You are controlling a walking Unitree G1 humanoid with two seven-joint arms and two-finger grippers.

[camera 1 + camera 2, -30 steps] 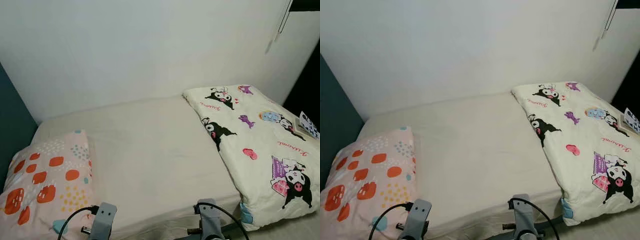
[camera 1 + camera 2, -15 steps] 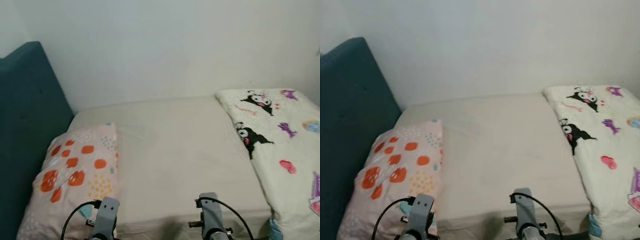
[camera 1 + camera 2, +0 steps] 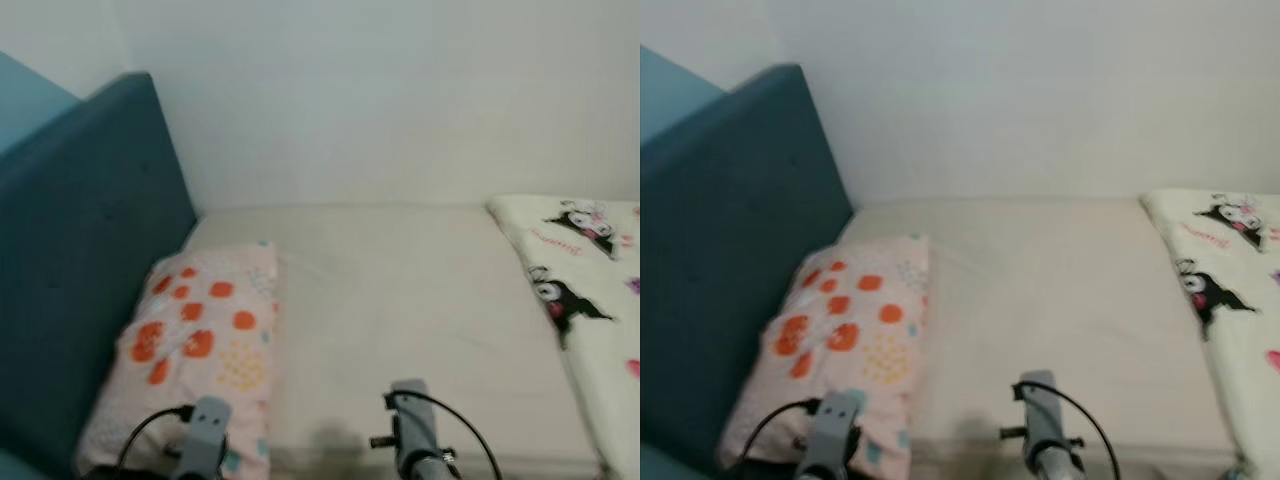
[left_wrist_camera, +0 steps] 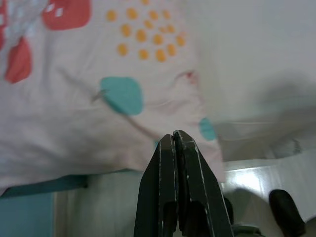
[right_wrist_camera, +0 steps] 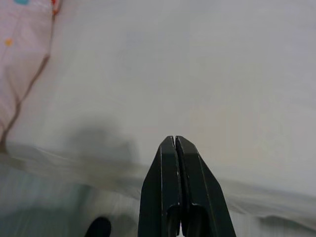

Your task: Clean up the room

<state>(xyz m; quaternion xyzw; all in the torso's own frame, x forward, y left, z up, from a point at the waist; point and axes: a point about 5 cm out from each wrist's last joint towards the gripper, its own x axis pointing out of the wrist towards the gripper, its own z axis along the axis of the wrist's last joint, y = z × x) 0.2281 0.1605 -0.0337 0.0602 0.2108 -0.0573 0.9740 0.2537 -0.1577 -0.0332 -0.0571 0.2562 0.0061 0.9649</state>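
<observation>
White wall (image 3: 380, 100) backs the bed (image 3: 420, 300). Pillow (image 3: 200, 350) lies against the teal headboard (image 3: 80, 260); quilt (image 3: 590, 290) lies folded at the opposite end. Left gripper (image 4: 174, 137) hovers above the pillow corner, right gripper (image 5: 175, 140) above the sheet; both fingers closed, empty.

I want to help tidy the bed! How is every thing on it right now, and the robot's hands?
Pillow: lying flat against the headboard.
Blanket: folded on the sheet.
Left gripper: shut, empty, over the pillow's edge.
Right gripper: shut, empty, over the sheet.
</observation>
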